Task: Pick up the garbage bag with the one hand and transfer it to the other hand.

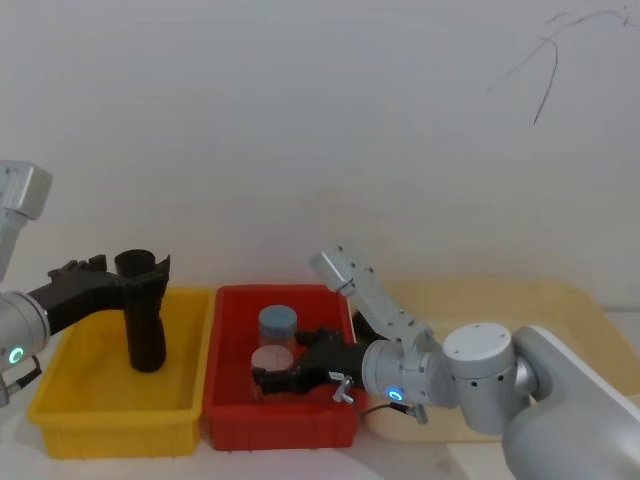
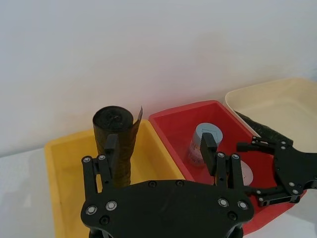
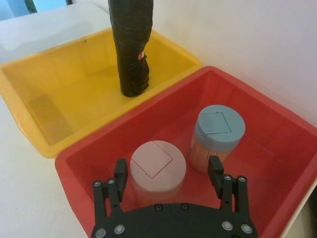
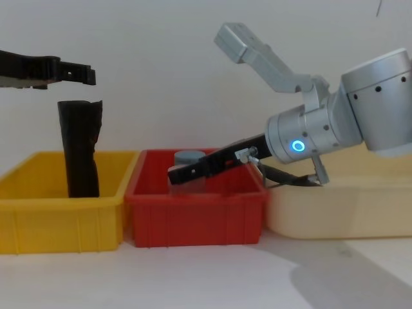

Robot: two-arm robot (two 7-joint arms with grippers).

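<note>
Though both arms are out over the bins, no transfer has begun. The garbage bag (image 1: 146,318) stands upright in the yellow bin (image 1: 60,400), ungripped. The left gripper (image 2: 159,144) hovers above its top, jaws spread wide and empty. The right gripper (image 3: 169,172), open and empty, straddles the pink-lidded jar (image 3: 157,163). Pickup and handover remain.
</note>
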